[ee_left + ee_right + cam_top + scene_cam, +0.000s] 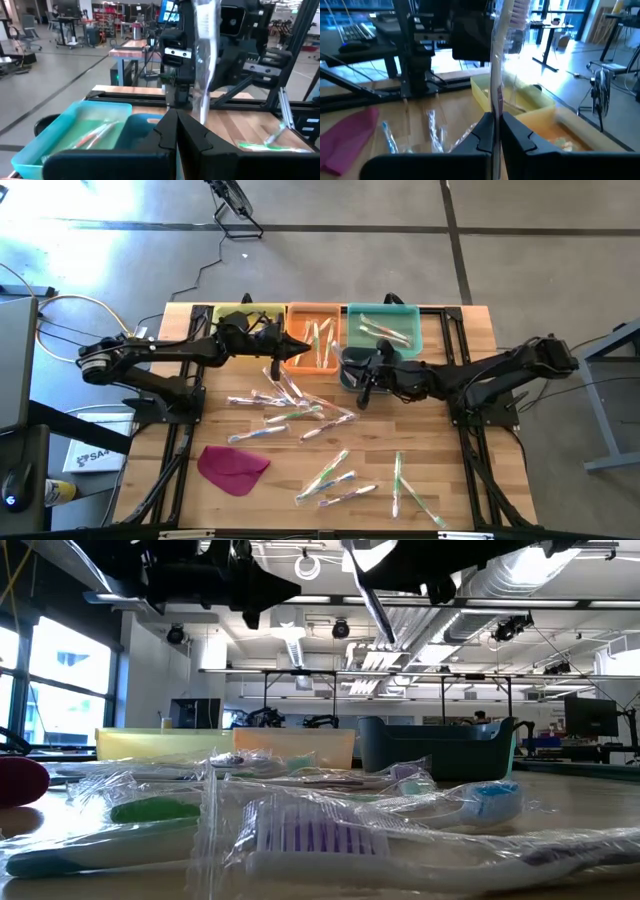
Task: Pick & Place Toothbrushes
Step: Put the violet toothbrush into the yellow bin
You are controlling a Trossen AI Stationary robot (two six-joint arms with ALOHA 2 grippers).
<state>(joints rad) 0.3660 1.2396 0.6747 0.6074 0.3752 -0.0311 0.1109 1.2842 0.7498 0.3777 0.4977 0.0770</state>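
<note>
- Three bins stand in a row along the far edge of the table (470,320): a yellow bin (232,311), an orange bin and a teal bin; a dark bin (352,370) sits in front of the teal one.
- Loose toothbrushes (290,412) lie in two groups on the wood: roughly ten in a heap at the middle, and about seven more nearer the front edge; overlapping wrappers prevent an exact count.
- The orange bin holds a few toothbrushes, the teal bin about two.
- One magenta cloth (234,467) lies near the front left corner.
- The left gripper (296,347) hangs by the orange bin, fingers pressed together, nothing seen between them.
- The right gripper (364,395) sits beside the dark bin, pinching a held toothbrush (496,75).
- The right wrist view shows that brush standing upright from the closed fingers, bristles at top.
- The low view alone shows purple bristles on the nearest wrapped brush (310,835).
</note>
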